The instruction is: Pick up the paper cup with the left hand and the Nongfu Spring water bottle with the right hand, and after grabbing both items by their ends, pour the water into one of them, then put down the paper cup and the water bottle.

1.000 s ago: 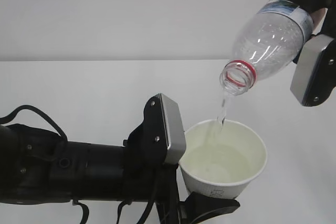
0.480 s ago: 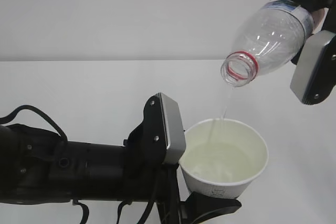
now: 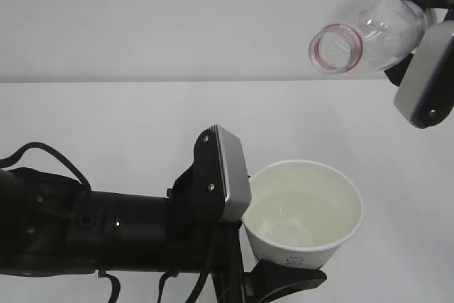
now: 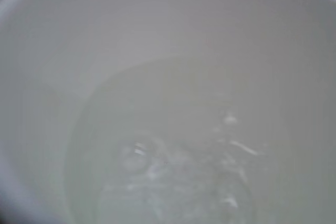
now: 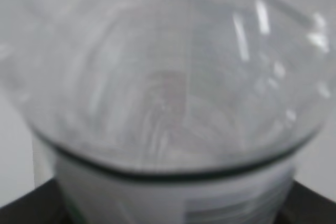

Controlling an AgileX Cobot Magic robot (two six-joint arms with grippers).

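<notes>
Paper cup, water-laden, soft-walled, clamped low by left end effector; right end effector grips light, emptied bottle.

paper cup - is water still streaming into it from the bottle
No, in the exterior view the Nongfu Spring water bottle is tipped up clear of the paper cup, with no stream between them.
</notes>
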